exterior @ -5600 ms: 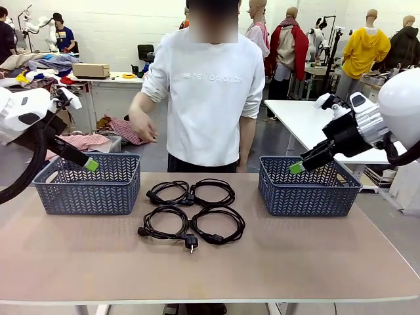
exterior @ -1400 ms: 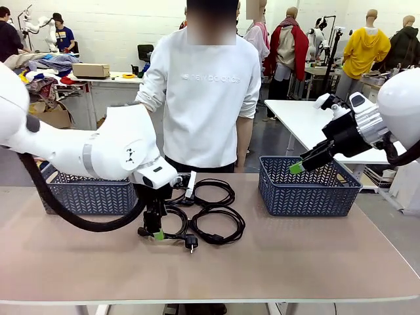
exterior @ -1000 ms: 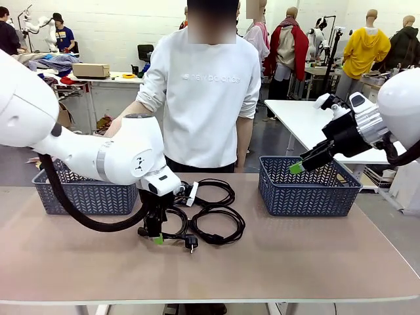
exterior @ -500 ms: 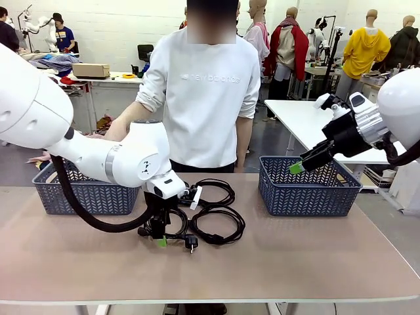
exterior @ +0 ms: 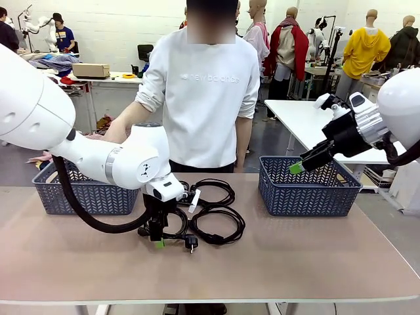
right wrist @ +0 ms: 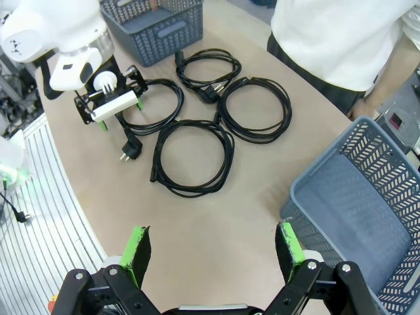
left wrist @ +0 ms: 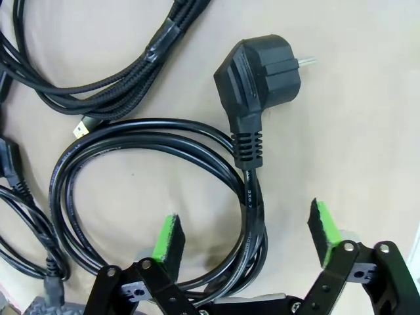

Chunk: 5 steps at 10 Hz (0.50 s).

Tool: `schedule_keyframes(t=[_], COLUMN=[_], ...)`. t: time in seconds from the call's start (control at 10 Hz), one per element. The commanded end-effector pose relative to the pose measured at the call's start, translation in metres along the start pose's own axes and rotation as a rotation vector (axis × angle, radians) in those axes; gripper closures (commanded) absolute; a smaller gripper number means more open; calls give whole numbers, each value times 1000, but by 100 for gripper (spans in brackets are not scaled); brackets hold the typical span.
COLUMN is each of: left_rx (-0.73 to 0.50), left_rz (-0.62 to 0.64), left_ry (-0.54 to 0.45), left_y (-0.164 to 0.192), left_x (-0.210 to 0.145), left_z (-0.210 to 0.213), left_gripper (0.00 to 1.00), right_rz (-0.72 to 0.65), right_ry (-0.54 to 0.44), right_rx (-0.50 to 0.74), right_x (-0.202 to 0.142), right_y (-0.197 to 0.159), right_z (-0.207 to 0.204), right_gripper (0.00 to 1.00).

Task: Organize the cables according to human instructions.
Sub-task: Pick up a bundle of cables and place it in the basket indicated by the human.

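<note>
Beige tabletop (exterior: 295, 262): four thin black coiled cables (exterior: 213, 238) lie at its middle.
Left gripper (left wrist: 246, 233) open-jawed astride the near-left coil (left wrist: 252, 197); right gripper (right wrist: 210, 252), jaws wide, above a blue-grey plastic basket (exterior: 308, 193).

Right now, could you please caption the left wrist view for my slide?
Open left gripper straddling a coiled cable just below its black plug on the tan table.

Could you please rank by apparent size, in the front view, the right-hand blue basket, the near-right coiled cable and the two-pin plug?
Largest: right-hand blue plastic basket.
Then: near-right coiled black cable.
Smallest: black two-pin plug.
</note>
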State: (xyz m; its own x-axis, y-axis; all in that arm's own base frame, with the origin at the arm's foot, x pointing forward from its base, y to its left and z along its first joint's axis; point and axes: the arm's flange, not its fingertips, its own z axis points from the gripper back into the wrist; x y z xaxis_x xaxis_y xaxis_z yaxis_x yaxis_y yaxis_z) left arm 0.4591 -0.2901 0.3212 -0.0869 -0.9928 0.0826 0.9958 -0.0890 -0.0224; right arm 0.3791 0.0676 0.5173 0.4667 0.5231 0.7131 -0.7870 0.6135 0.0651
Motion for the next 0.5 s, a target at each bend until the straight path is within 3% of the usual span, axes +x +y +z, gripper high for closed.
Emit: schedule_keyframes(t=[0.0,0.1,0.2,0.3,0.4], left_rx=[9,11,10,9,10], left_rz=[22,23,22,22,20], left_ry=[20,18,16,16,15], left_y=[3,4,5,5,5], left_x=[1,1,1,0,0], left_z=[0,-1,0,0,1], left_gripper=[20,40,25,60,45], right_rz=[8,8,8,8,8], right_ry=[-18,-18,-18,-18,-18], right_rx=[15,15,15,15,15], right_x=[0,0,0,0,0], right_y=[-2,-2,-2,-2,-2], right_z=[-1,-1,-1,-1,-1], right_gripper=[0,0,0,0,0])
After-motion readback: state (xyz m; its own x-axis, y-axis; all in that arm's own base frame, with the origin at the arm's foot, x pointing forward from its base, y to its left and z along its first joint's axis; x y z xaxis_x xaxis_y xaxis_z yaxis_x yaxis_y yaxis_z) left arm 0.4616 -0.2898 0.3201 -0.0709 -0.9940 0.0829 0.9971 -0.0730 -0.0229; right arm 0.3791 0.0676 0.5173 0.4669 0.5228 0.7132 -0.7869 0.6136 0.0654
